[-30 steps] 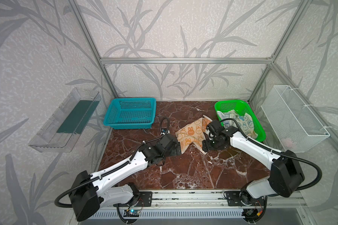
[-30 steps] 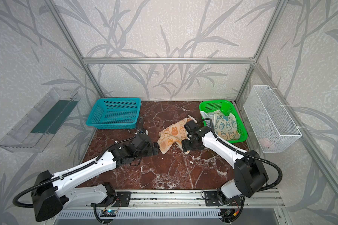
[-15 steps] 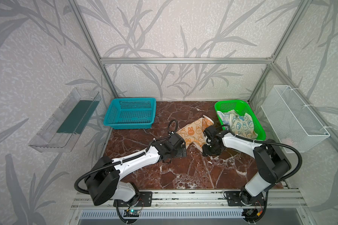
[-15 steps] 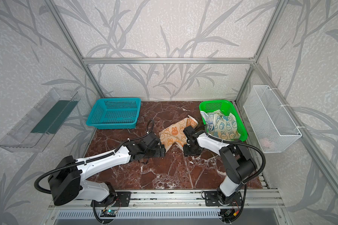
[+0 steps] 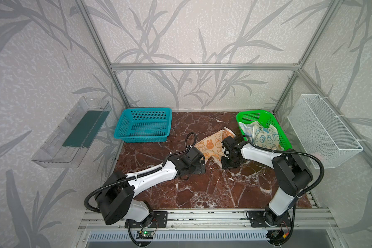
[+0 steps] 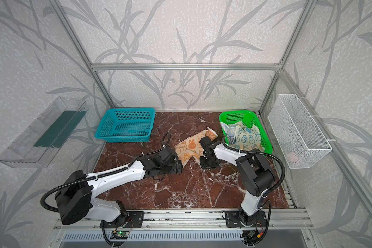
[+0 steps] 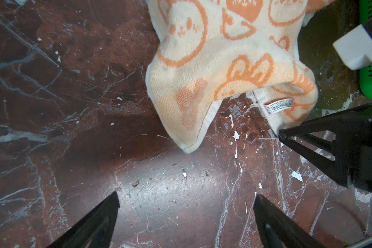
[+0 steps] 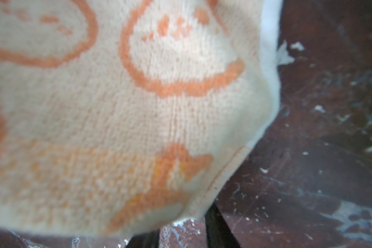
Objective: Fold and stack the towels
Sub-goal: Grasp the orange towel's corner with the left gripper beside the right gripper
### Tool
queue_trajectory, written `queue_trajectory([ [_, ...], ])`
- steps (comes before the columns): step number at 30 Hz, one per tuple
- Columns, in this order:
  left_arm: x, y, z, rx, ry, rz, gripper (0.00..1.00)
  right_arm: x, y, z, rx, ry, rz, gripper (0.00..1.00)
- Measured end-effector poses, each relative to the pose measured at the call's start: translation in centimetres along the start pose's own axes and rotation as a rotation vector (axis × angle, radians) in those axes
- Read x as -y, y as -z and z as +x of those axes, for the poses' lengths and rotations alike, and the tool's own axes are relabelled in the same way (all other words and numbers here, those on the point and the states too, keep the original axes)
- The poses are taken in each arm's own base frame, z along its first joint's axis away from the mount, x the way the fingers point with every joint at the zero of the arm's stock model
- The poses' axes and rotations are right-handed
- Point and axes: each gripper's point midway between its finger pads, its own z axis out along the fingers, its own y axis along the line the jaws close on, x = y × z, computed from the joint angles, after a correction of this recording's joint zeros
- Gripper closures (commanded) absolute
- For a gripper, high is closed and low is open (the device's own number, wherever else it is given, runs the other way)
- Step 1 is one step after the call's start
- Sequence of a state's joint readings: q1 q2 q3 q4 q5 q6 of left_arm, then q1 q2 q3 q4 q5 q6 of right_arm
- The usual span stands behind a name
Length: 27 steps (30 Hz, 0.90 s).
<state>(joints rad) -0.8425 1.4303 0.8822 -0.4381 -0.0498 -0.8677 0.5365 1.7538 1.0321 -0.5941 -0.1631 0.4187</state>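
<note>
The orange towel (image 5: 212,146) lies crumpled mid-bench (image 5: 202,189), its near corner pointing at the wide-released left pincer (image 7: 186,195), while the right pincer (image 5: 224,164) touches its right corner, grip unclear.

Both top views are bright, evenly lit and sharp; shadows on the tabletop (image 5: 202,189) are faint and soft. In the left wrist view the tabletop (image 7: 170,182) carries a pale sheen from the centre toward 6 o'clock. A dark shadow lies at 9 o'clock of the towel (image 7: 213,64), whose weave is crisp. The right wrist view is blurred: the towel (image 8: 116,107) is too close and out of focus, and the tabletop at 3 o'clock is dim.
</note>
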Motion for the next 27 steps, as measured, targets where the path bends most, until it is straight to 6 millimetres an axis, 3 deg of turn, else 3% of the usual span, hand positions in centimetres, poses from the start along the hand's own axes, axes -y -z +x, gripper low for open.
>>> queue_trajectory([
  [12, -0.4, -3.0, 1.1, -0.076, -0.025, -0.063, 0.05, -0.1, -0.2, -0.3, 0.012, -0.008, -0.003, 1.0],
  [17, 0.1, -3.7, 0.8, -0.085, -0.033, -0.073, 0.1, -0.2, -0.2, -0.3, 0.012, -0.01, -0.008, 1.0],
  [27, 0.9, -6.1, 0.0, -0.111, -0.075, -0.117, 0.29, -0.2, -0.1, -0.2, 0.019, -0.012, -0.015, 1.0],
])
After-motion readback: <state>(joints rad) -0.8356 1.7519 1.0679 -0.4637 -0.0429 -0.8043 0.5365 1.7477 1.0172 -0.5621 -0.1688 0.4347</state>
